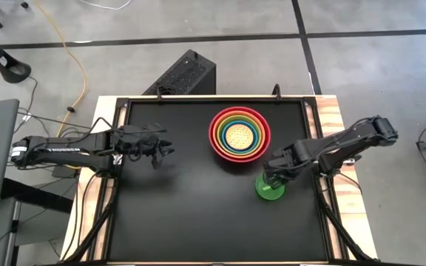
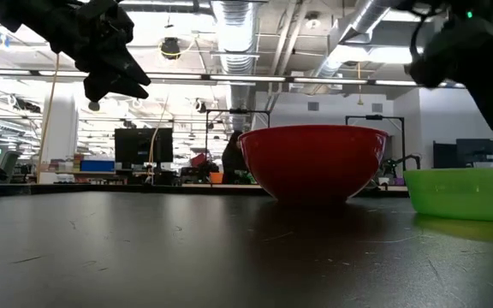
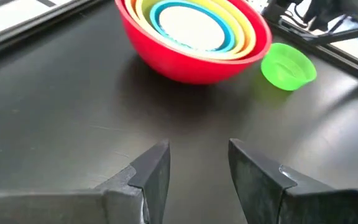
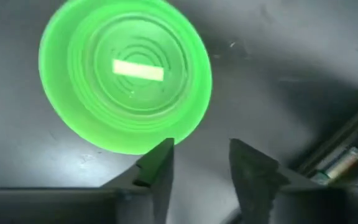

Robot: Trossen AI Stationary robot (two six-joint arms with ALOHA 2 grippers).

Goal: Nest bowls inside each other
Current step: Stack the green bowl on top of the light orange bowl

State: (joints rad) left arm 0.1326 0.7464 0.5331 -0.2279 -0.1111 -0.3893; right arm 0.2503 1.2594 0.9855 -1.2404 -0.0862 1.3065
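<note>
A red bowl point(image 1: 239, 134) stands on the black table toward the far side, right of the middle. Several smaller bowls sit nested inside it, the innermost a dotted yellow one point(image 1: 238, 135). A small bright green bowl point(image 4: 126, 74) stands upright on its base on the table, nearer and to the right of the stack point(image 1: 270, 191). My right gripper point(image 4: 201, 162) hangs open above this bowl's rim, pointing down, with nothing between its fingers. My left gripper point(image 3: 199, 165) is open, raised over the table's left part point(image 1: 165, 148), facing the stack.
Bare black table point(image 1: 191, 214) spreads across the near half and between the left gripper and the stack. A metal frame rail point(image 4: 347, 155) runs along the right edge close to the green bowl. A black box point(image 1: 183, 74) lies on the floor beyond the far edge.
</note>
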